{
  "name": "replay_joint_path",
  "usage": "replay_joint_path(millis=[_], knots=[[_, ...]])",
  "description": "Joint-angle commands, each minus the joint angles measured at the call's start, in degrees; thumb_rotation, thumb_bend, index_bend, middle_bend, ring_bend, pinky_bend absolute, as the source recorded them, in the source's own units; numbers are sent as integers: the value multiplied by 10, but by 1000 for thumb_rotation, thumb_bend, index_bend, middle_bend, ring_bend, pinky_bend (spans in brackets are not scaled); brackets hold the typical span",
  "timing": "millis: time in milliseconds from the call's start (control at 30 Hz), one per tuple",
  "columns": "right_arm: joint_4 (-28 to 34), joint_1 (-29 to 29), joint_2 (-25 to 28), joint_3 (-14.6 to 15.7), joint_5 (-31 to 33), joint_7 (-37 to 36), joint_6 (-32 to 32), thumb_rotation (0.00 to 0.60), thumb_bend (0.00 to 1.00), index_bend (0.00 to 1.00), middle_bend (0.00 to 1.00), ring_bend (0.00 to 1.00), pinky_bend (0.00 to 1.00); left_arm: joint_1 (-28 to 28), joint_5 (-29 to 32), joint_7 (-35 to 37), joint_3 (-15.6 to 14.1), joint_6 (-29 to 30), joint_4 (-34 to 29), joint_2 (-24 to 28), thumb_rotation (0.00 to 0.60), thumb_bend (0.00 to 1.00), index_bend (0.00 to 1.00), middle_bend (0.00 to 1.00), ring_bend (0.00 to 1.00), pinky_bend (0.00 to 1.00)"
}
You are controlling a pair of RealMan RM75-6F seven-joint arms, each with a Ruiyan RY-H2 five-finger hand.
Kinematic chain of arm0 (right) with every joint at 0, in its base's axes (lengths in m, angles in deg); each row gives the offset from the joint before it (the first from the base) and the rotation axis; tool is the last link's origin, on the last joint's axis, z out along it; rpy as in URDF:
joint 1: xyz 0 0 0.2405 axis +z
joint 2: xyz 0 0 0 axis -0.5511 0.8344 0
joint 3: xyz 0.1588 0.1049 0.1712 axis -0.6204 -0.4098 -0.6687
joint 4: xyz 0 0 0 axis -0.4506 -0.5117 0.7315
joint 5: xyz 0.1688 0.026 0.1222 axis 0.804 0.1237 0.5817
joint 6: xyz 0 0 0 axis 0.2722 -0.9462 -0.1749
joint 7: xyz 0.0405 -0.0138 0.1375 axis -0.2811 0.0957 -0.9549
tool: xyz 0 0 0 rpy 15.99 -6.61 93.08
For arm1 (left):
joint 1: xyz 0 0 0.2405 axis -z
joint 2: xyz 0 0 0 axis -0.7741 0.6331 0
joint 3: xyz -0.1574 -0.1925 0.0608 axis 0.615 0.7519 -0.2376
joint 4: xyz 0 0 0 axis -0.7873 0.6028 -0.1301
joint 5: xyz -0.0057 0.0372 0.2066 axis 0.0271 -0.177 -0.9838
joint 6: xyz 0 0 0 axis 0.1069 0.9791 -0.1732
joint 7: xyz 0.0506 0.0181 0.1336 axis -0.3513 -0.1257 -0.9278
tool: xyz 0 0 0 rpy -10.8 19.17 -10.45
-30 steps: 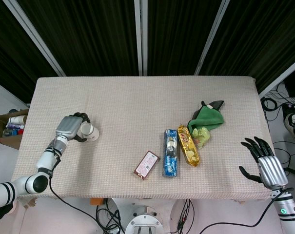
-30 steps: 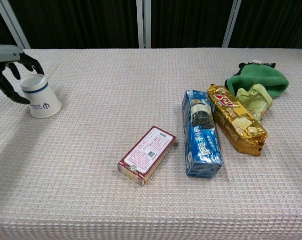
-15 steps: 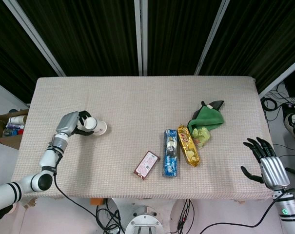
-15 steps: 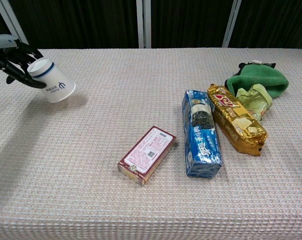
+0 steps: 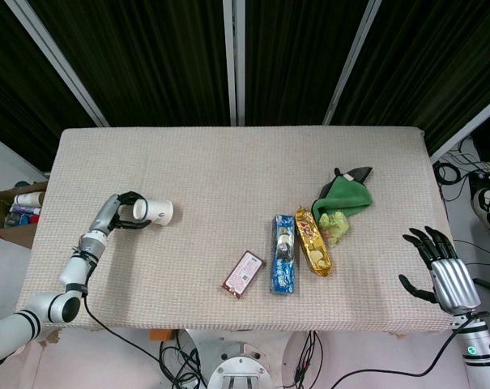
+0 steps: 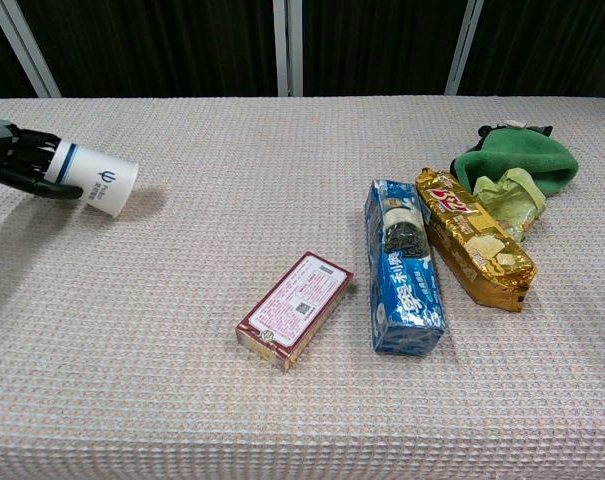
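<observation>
Paper cup [image 6: 94, 181] first, at the far left of the counter [image 5: 228, 178]: your left robot hand [image 5: 119, 214] has its fingers wrapped round the cup's base and holds it tipped on its side, the open mouth pointing right. From the chest view the cup looks lifted just clear of the woven cloth, its shadow lying below it, though you cannot tell for certain whether its lower edge touches.

Moving right, well apart from the cup, a small red box [image 6: 295, 309] lies flat near the front middle. Just beside it to the right sits a blue biscuit packet [image 6: 403, 265], lying lengthwise, and a gold snack packet [image 6: 473, 238] lies along its right side, the two touching at their far ends. Past the gold packet, a crumpled pale green wrapper [image 6: 507, 199] rests against a green cloth [image 6: 522, 161], with something dark tucked behind the cloth.

At the far right, off the counter's near corner, your right robot hand [image 5: 441, 271] holds nothing, fingers spread apart.
</observation>
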Motion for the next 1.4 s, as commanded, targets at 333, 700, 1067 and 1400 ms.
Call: replay_joint_path(millis=[333, 700, 1067, 1400], knots=[[5, -1, 2, 2, -1, -2, -2, 600, 214, 177, 140, 15, 111, -6, 47, -399, -29, 87, -108, 100, 600, 217, 166, 178, 114, 156], [2, -4, 5, 1, 4, -8, -2, 600, 214, 177, 140, 15, 111, 51, 124, -709, -50, 118, -171, 73, 600, 218, 166, 151, 114, 156], [-8, -10, 4, 2, 9, -18, -6, 600, 214, 177, 140, 15, 111, 110, 232, -853, -55, 82, -123, 20, 600, 218, 166, 144, 114, 157], [-19, -14, -2, 2, 12, -28, -7, 600, 214, 177, 140, 16, 111, 101, 231, -719, -28, 64, -84, -14, 600, 239, 466, 401, 306, 300]])
